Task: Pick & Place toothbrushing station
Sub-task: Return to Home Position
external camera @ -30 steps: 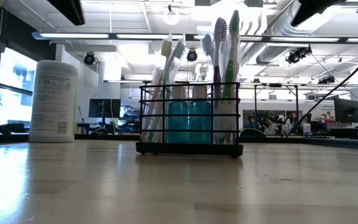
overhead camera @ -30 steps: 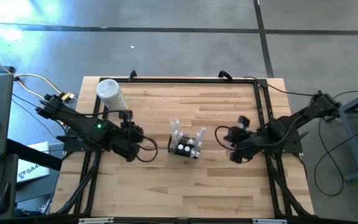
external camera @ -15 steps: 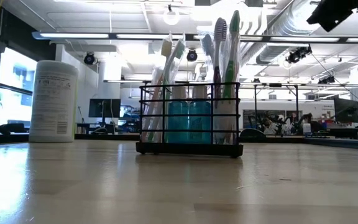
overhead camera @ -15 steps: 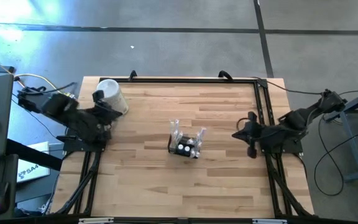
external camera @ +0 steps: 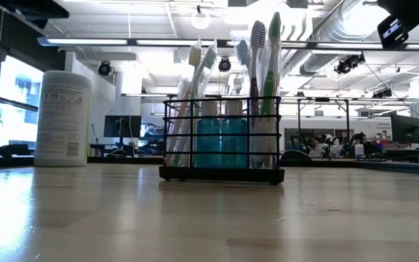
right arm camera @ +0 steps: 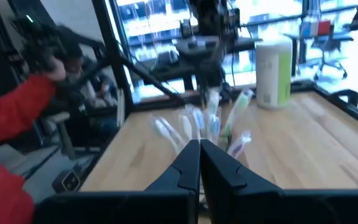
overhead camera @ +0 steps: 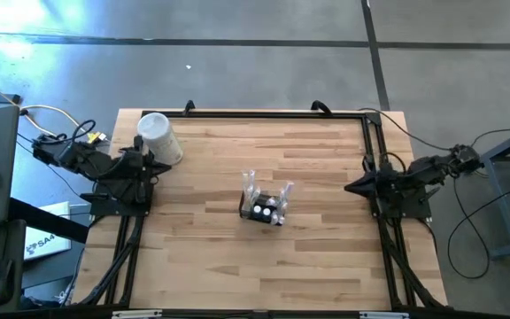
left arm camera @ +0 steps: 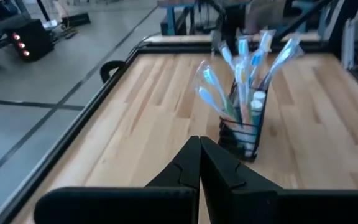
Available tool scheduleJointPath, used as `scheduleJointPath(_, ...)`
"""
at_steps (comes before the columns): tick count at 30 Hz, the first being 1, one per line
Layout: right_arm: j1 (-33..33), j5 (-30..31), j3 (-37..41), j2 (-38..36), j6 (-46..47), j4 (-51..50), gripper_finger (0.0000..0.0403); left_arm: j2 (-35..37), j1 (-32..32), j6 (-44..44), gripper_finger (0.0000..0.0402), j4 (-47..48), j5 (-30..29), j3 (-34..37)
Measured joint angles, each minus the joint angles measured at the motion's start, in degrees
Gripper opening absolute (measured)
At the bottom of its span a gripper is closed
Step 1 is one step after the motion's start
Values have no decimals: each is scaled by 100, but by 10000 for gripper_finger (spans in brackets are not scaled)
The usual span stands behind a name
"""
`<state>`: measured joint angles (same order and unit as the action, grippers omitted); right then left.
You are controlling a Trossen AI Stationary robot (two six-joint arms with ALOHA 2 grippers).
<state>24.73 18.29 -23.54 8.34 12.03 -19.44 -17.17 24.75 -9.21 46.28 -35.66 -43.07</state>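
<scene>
Both clenched, empty: left pincer (left arm camera: pixel 199 140) at the worktop's (overhead camera: pixel 326 266) left edge, right pincer (right arm camera: pixel 199 143) at its right edge. Black toothbrushing station (overhead camera: pixel 266 206) stands upright mid-worktop, holding toothbrushes (external camera: pixel 259 73).

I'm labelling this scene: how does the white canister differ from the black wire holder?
The white canister is a solid, lidded cylinder; the black wire holder is an open, see-through rack. The canister hides its contents; the holder shows toothbrushes sticking out. The canister stands near a left corner of the table, the holder near its middle. Both stand upright, untouched.
</scene>
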Motion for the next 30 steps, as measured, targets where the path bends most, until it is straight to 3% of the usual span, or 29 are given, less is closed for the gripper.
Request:
scheduleJointPath(5,-175,-97,450,-744,-205,225,4,682,0,-1,0,-406,38,698)
scheduleJointPath(11,-381,-403,828,-711,-374,946,4,1124,0,98,0,-1011,245,1137)
scheduleJointPath(16,-664,-1048,1393,-675,-654,1781,4,1237,0,118,0,-1852,621,1729)
scheduleJointPath(21,-1057,-1159,1742,-694,-334,1846,4,1253,0,184,0,-2642,759,2467)
scheduleJointPath(28,-1568,-2085,2301,-702,-191,2758,4,1251,0,580,0,-3439,1401,3133)
scheduleJointPath(30,-1709,-2142,2302,-683,-171,2594,4,1251,0,648,0,-3545,1540,3285)
